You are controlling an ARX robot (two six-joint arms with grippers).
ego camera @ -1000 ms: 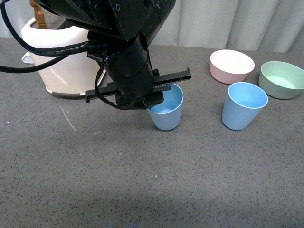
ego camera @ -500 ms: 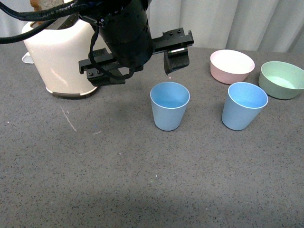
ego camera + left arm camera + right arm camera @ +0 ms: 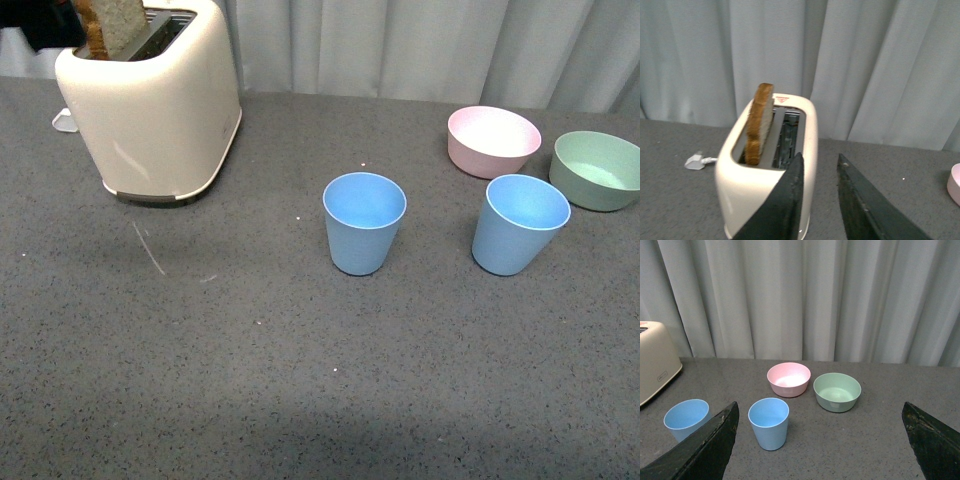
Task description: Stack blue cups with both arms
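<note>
— Jaws status is requested for both grippers.

— On the left gripper [image 3: 820,156] the jaws are set a little apart, with a narrow gap, and nothing is gripped. The toaster [image 3: 727,185] is seen beyond them. On the right gripper [image 3: 820,405] the jaws are spread wide and nothing is gripped.

— The position of the blue cups is requested.

— Both are stood upright, mouth up, on the grey worktop [image 3: 250,380], well apart from each other and not stacked. The first blue cup [image 3: 364,222] is located near the middle of the worktop, to the right of the toaster in the front view. The second blue cup [image 3: 520,225] is located further right, just in front of the pink bowl [image 3: 493,140], with the green bowl [image 3: 597,170] near its right side. Neither cup is touched by a gripper.

— Remaining items are requested.

— One slice of toast [image 3: 118,25] is stood upright in a toaster slot. A pale curtain [image 3: 400,45] is hung behind the worktop.
</note>
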